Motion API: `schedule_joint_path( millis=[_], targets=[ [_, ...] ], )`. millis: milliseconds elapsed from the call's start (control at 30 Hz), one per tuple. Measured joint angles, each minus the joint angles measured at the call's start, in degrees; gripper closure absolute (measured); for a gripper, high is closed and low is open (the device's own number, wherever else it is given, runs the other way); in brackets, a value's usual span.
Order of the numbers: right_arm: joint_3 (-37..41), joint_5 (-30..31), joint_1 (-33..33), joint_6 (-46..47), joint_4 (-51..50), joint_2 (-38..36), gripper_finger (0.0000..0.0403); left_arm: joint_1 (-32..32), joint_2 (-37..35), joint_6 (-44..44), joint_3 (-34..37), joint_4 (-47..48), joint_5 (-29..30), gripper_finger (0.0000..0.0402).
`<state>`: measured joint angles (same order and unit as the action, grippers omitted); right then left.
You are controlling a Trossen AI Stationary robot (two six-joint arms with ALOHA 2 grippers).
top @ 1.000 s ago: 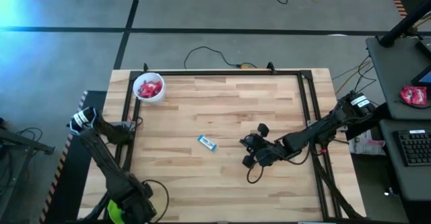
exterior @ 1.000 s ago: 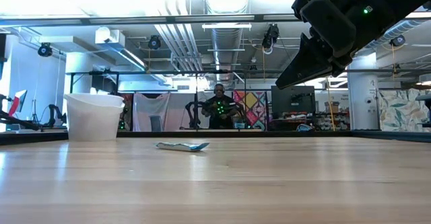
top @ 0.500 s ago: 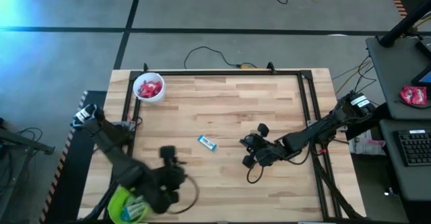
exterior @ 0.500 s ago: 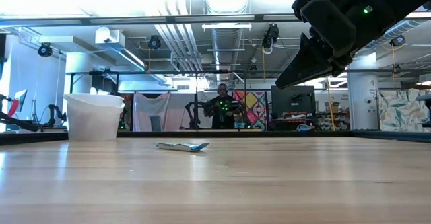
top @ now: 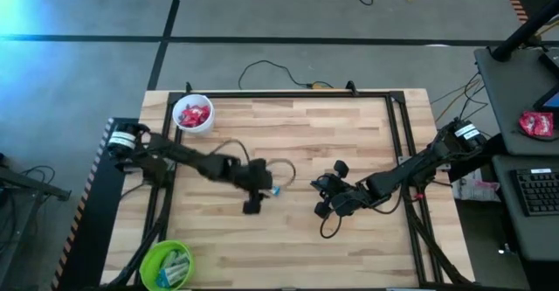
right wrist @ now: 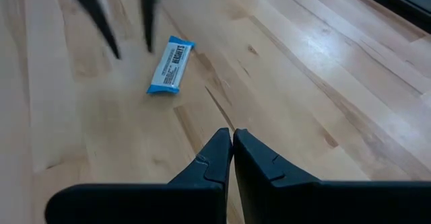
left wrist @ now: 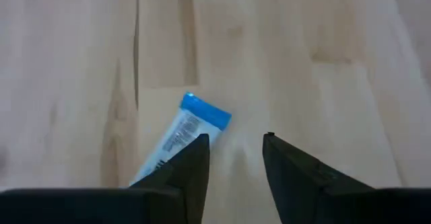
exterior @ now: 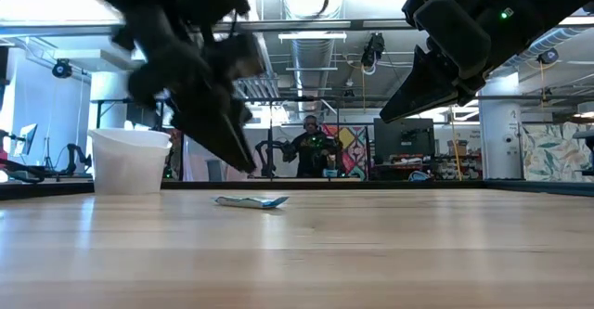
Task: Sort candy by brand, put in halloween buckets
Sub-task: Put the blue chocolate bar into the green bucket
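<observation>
One blue-and-white candy bar (top: 276, 189) lies flat on the wooden table (top: 349, 134), near its middle; it is slim, with a bright blue end and a white body printed with dark lettering, as the right wrist view (right wrist: 170, 65) and left wrist view (left wrist: 183, 134) show; from table height it is a thin, slightly crumpled strip (exterior: 251, 200) resting on the boards.

Relative to that bar, the white bucket (top: 193, 114) stands well apart toward the far left corner, holding red wrapped candy (top: 193, 114); the lime green bucket (top: 166, 265) sits well apart at the near left edge, with pale wrapped pieces inside.

The left gripper (top: 260, 190) hangs just beside the bar, on the white bucket's side of it; its two dark fingers (left wrist: 190, 167) stand partly apart with a clear gap of bare wood between them; one finger overlaps the bar's white end in the wrist view, and whether it touches cannot be told; it holds nothing.

The right gripper (top: 325, 197) waits on the other side of the bar, near but apart from it and raised above the table; its fingers (right wrist: 214, 158) are pressed together, empty.

A person (exterior: 310, 147) shows in the room behind the table.
</observation>
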<state>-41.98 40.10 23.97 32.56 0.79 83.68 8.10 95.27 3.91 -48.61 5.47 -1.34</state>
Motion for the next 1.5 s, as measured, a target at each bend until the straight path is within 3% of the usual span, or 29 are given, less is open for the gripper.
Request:
schedule_joint_path(
  millis=[100, 167, 533, 733, 967, 1267, 1500],
  targets=[
    [0.0, 0.0, 0.0, 0.0, 0.0, 0.0, 0.0390, -5.9, 0.6, 0.0, 4.7, -10.2, -8.8, 0.0267],
    [0.0, 0.0, 0.0, 0.0, 0.0, 0.0, 0.0390, -8.0, 0.5, -0.9, 7.1, -16.6, -11.0, 0.0254],
    [0.0, 0.0, 0.0, 0.0, 0.0, 0.0, 0.0390, -9.2, 0.5, -13.8, 15.9, -32.5, -11.9, 0.0158],
    [0.0, 0.0, 0.0, 0.0, 0.0, 0.0, 0.0390, -10.0, 1.9, -17.9, 21.9, -43.9, -11.9, 0.0137],
    [0.0, 0.0, 0.0, 0.0, 0.0, 0.0, 0.0390, -11.6, 13.4, -18.5, 27.0, -67.1, -14.7, 0.0155],
    [0.0, 0.0, 0.0, 0.0, 0.0, 0.0, 0.0390, -13.5, 29.9, -14.1, 26.2, -83.8, -20.8, 0.0209],
    [0.0, 0.0, 0.0, 0.0, 0.0, 0.0, 0.0390, -14.0, 35.0, -12.7, 27.4, -93.5, -19.9, 0.0268]
  ],
)
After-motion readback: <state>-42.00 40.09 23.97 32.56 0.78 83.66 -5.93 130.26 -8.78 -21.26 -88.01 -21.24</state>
